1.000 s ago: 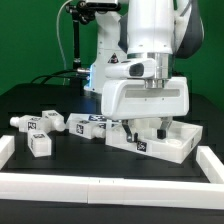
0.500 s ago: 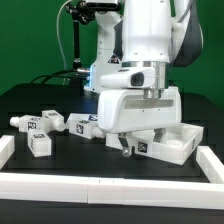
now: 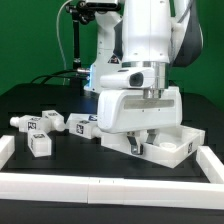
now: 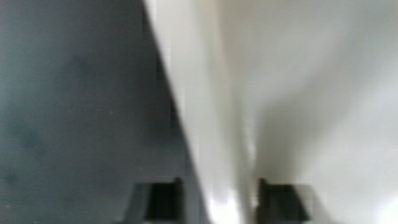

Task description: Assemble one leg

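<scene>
The gripper (image 3: pixel 134 143) is down on the wall of the white tabletop (image 3: pixel 178 146) at its end nearer the exterior view's left. In the wrist view the two dark fingers (image 4: pixel 162 199) stand on either side of the tabletop's white wall (image 4: pixel 217 110), close against it, and the gripper (image 4: pixel 221 200) is still closing on it. Four white legs with black-and-white tags lie loose to the exterior view's left: three together (image 3: pixel 40 144) and one (image 3: pixel 82 124) next to the tabletop. None is held.
A white raised border (image 3: pixel 110 185) runs along the front of the black table, with a short piece (image 3: pixel 5 147) at the exterior view's left. The arm's big white wrist body (image 3: pixel 140 105) hides much of the tabletop.
The gripper has turned, shifted toward the exterior view's left and begun to close on the tabletop's wall. The legs have not moved.
</scene>
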You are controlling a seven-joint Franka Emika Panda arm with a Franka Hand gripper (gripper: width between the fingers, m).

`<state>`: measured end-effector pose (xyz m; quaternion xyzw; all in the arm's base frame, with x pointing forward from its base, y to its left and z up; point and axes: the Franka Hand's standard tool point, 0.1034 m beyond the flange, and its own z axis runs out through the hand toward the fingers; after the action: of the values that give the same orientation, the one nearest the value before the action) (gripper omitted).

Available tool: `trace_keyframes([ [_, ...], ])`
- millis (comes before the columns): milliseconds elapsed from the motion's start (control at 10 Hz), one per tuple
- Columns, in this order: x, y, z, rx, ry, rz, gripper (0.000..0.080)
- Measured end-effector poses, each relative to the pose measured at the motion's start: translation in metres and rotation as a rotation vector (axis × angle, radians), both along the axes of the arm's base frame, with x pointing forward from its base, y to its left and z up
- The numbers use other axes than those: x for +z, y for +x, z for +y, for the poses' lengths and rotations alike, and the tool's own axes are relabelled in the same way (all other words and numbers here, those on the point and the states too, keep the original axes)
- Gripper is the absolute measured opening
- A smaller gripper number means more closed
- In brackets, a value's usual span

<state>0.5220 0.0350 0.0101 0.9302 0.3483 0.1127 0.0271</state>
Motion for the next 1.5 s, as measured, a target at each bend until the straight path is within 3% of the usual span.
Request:
trace_keyframes([
  [400, 0.004, 0.0, 0.002, -0.034, 0.009, -0.003, 0.0069],
  [600, 0.034, -0.012, 0.0, -0.156, 0.035, 0.053, 0.0058],
  [800, 0.065, -0.01, -0.01, -0.294, 0.062, 0.105, 0.0057],
  [900, 0.081, -0.002, -0.019, -0.347, 0.069, 0.137, 0.0057],
  [1000, 0.088, 0.008, -0.032, -0.392, 0.077, 0.152, 0.0057],
  [1200, 0.08, 0.03, -0.07, -0.384, 0.066, 0.142, 0.0057],
  [1500, 0.077, 0.029, -0.07, -0.393, 0.066, 0.147, 0.0057],
])
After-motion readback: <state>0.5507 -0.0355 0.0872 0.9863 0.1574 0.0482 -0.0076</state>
